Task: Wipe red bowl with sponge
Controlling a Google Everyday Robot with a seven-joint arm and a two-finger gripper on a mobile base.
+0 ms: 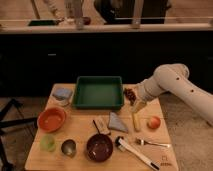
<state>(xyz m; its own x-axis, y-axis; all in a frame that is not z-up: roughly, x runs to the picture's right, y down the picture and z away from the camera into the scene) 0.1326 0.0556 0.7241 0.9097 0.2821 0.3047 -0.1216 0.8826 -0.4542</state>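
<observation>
Hovering beside the green tray (pixel 98 92), the claw (pixel 135 100) is well apart from the red bowl (pixel 51 119) and sponge (pixel 62 93) across the worktop (pixel 82 134). Whether it is open cannot be told.

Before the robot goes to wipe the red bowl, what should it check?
1. Is the sponge in sight? Ok, it lies just left of the green tray.
2. Is the red bowl upright with nothing on top? Ok, it sits in front of the sponge.
3. Is the gripper at the sponge? Not ok, it hangs at the tray's right side.
4. Is the gripper holding nothing? Ok, it is empty.
</observation>
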